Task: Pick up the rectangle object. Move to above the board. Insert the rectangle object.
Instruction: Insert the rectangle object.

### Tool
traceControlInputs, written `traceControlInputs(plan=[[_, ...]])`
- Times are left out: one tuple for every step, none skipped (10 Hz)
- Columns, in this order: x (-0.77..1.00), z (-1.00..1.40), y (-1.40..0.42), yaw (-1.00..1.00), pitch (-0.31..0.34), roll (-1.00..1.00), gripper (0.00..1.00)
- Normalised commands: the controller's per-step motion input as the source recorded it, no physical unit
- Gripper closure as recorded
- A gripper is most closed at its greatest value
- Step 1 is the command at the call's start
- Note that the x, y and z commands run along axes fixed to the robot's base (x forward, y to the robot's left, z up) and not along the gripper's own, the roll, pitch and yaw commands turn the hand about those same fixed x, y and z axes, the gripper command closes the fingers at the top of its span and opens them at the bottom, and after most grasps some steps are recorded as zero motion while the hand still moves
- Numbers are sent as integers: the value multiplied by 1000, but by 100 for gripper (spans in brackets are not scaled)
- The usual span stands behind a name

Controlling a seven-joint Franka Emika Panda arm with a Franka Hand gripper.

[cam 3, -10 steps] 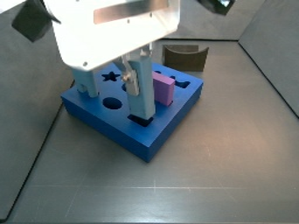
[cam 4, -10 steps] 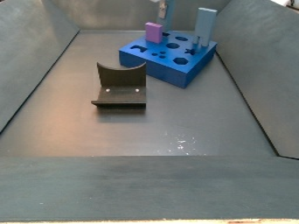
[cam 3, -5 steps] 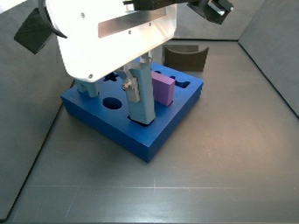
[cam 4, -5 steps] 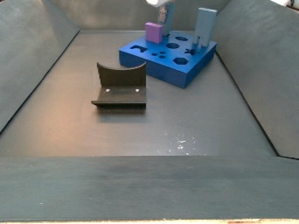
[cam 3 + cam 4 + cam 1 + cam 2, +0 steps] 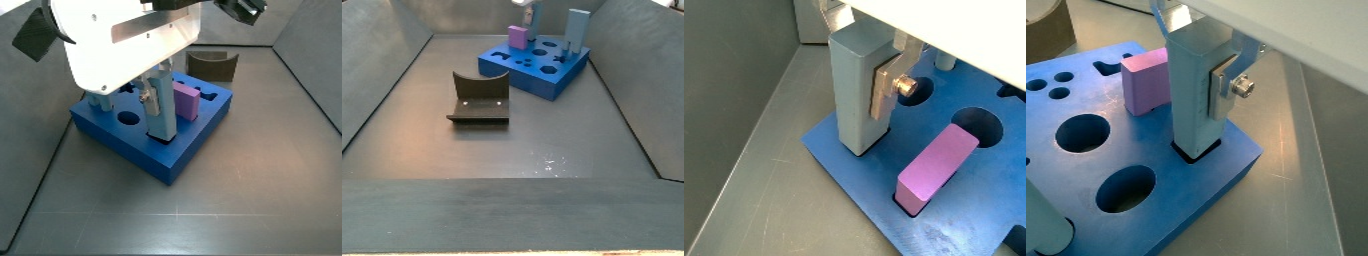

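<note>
**Grey-blue bar seated in a corner slot, fingers at its sides**

Grey-blue rectangle object [image 5: 855, 90] stands upright with its foot inside a dark square cut-out near one corner of the board [image 5: 871, 190]. In both wrist views a dark rim of the hole shows around the foot, so it looks at least partly seated; depth cannot be read.

Gripper [image 5: 862, 75] sits over that corner of the board. A silver finger [image 5: 883, 90] lies flat against one side of the bar; the opposite finger is hidden behind the bar. Jaws therefore appear closed on the rectangle object, though contact on the far side cannot be confirmed.

Short pink block [image 5: 937, 169] stands in a neighbouring hole, just beside the bar, not touching. Side view: sky-blue bar [image 5: 577, 27] stands at another corner of the board; fixture [image 5: 477, 97] sits on the floor, well apart.

Step in hand, by my judgement: finishing the insertion. To do it well:
- keep the bar vertical; any tilt would jam its edges on the hole rim;
- press straight down until it bottoms, then release;
- lift straight up, clear of the pink block.

Against the frame half a second back: side views show arm, bar and board in essentially the same pose; no visible shift.
</note>
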Motion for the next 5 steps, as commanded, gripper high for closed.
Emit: traceControlInputs(plan=[[123, -180, -180, 506, -177, 931, 100], [180, -51, -209, 443, -69, 663, 100], [0, 0, 0, 0, 0, 66, 100], [0, -31, 37, 6, -29, 0, 100], [-43, -400, 291, 334, -597, -349, 100]])
